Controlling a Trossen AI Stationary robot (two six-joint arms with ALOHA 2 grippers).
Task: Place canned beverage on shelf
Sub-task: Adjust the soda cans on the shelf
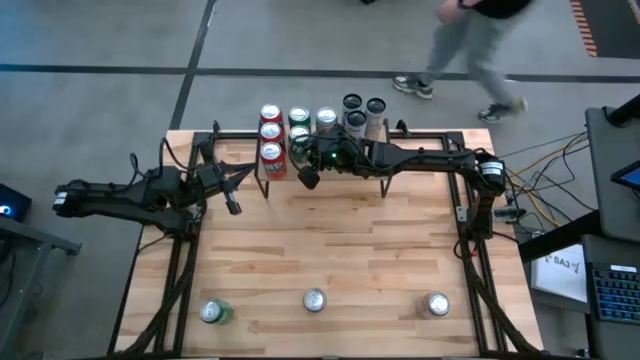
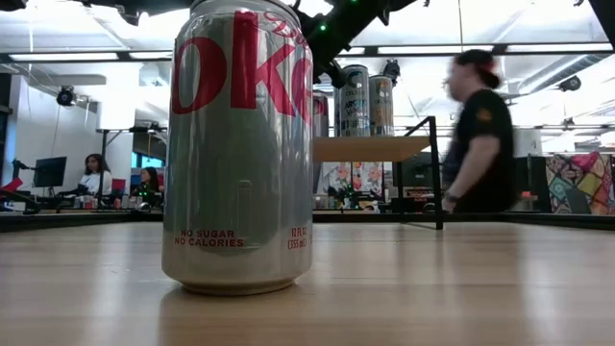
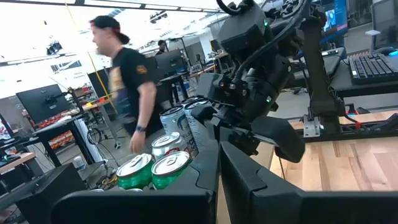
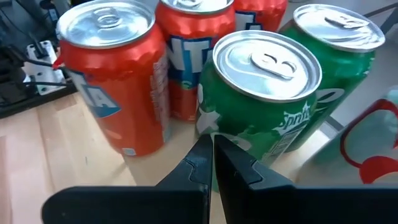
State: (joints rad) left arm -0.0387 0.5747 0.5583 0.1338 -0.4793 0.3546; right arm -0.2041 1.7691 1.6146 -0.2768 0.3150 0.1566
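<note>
Dark right gripper (image 1: 308,178) closed beside shelf (image 1: 385,135) cans, left gripper (image 1: 233,205) closed

Silver can (image 2: 240,144) with red lettering, orange-red cans (image 4: 115,81) — blue-white print, green cans (image 4: 264,93) — silver tops, light-wood shelf (image 2: 370,148)

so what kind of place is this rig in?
Most likely an open robotics lab or workshop. Beyond the wooden table, the low view shows people seated at monitors on desks, a person walks past on the concrete floor, and a keyboard and loose cables sit beside the rig.
</note>
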